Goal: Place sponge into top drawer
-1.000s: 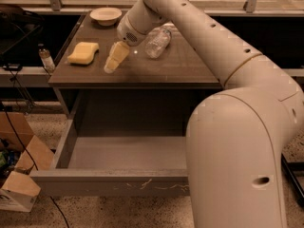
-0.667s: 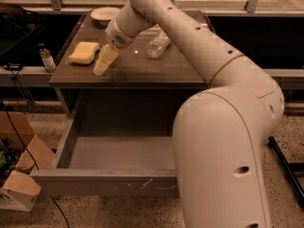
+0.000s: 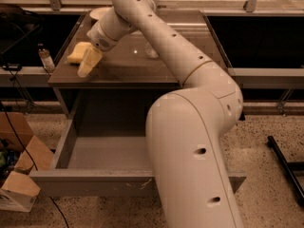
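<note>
The yellow sponge (image 3: 76,52) lies on the brown table top near its left edge. My gripper (image 3: 89,61) hangs just right of and in front of the sponge, its pale yellow fingers pointing down-left and partly overlapping the sponge's near right corner. I cannot tell whether it touches the sponge. The top drawer (image 3: 71,182) stands pulled open below the table, grey, with pale scratches on its front panel. My arm hides the drawer's right half.
A white bowl (image 3: 98,12) sits at the table's back left. A clear object (image 3: 151,51) lies mid-table behind my arm. A small bottle (image 3: 45,58) stands on the ledge left of the table. Cardboard boxes (image 3: 21,175) sit on the floor at left.
My arm has swung left across the table, bringing the gripper from mid-table to right beside the sponge. The sponge and drawer have not moved.
</note>
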{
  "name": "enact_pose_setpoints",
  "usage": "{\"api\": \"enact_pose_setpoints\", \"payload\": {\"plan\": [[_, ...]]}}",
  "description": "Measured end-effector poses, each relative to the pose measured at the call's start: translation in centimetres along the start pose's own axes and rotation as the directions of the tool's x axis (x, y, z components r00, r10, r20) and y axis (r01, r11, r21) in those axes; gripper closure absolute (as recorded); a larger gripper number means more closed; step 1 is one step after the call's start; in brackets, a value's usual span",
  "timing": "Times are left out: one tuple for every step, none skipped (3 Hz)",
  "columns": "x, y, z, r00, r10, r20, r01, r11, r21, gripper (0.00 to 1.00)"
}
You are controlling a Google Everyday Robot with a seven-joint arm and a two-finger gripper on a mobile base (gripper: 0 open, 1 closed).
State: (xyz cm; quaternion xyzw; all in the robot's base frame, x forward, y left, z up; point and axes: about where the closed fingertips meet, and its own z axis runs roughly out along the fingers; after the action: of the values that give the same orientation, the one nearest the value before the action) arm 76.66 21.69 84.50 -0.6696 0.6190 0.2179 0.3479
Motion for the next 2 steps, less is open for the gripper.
{"api": "enact_pose_setpoints", "payload": {"plan": [[0.2,-1.1,1.8,0.998,0.039,0.047,-0.038,0.9992,-0.012,0.0],[1.1,-2.3,2.4,0.994,0.086,0.071,-0.086,0.9963,-0.006,0.18]]}}
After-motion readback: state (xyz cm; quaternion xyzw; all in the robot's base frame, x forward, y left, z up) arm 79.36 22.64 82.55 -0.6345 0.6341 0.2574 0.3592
